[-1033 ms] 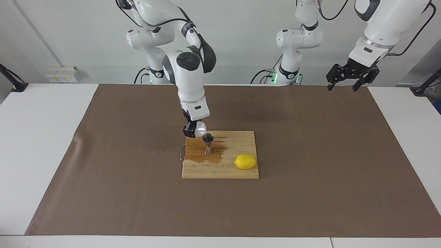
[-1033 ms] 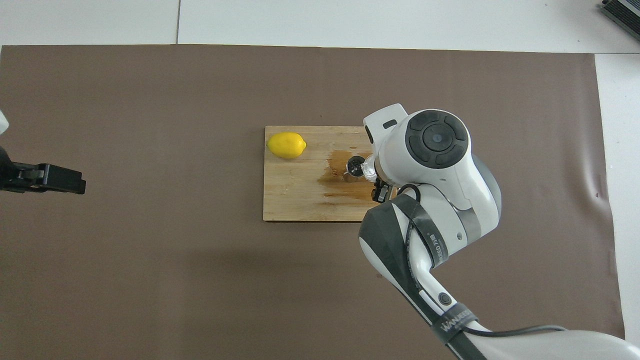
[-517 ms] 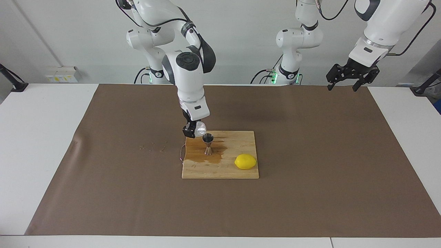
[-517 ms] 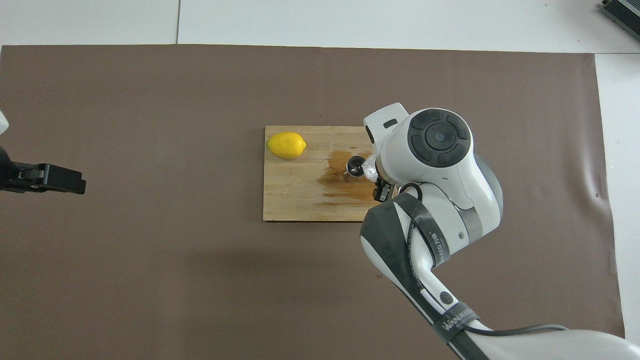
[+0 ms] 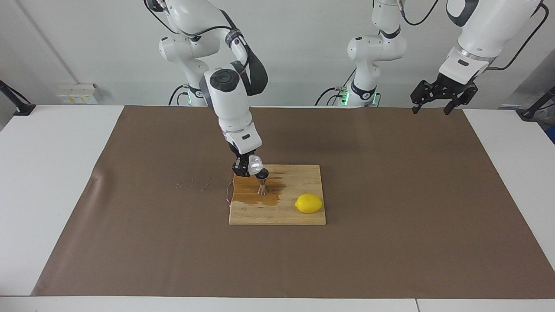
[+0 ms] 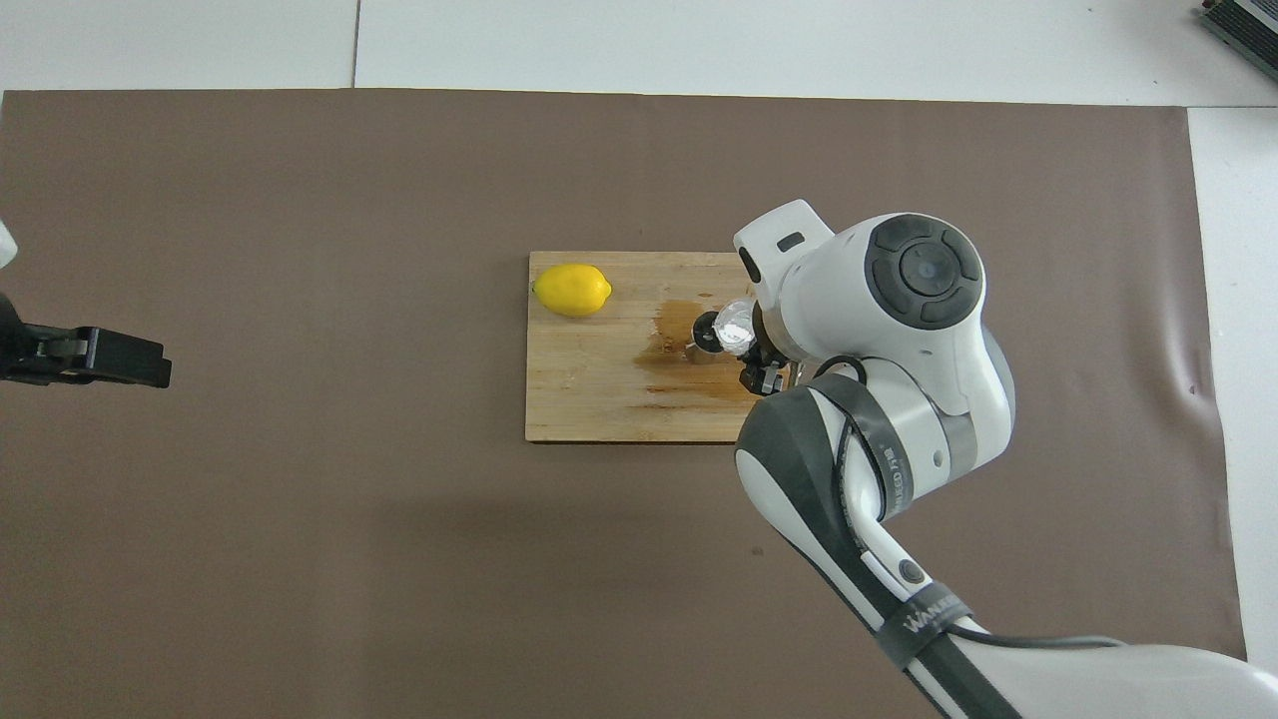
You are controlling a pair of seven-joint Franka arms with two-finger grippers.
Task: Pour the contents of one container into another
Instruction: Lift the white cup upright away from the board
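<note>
right tool (image 5: 248, 166) is clamped on the clear cup (image 5: 255, 164), tipped right over the jigger (image 5: 262, 182), which stands nearer the robots than the lemon (image 5: 309, 203), both on the cutting board (image 5: 299, 216); the cup's mouth looks turned down toward the jigger's top cone, its axis lying close to level, while the jigger's long axis is upright. risk here, i'd say: that mouth is narrow and the board around its foot already shows a wet stain (image 5: 249, 195), so any drift sends more over the rim, and a nudge could topple the jigger. left tool (image 5: 442, 96) waits with fingers apart, high over the table's edge, well away from the board
</note>
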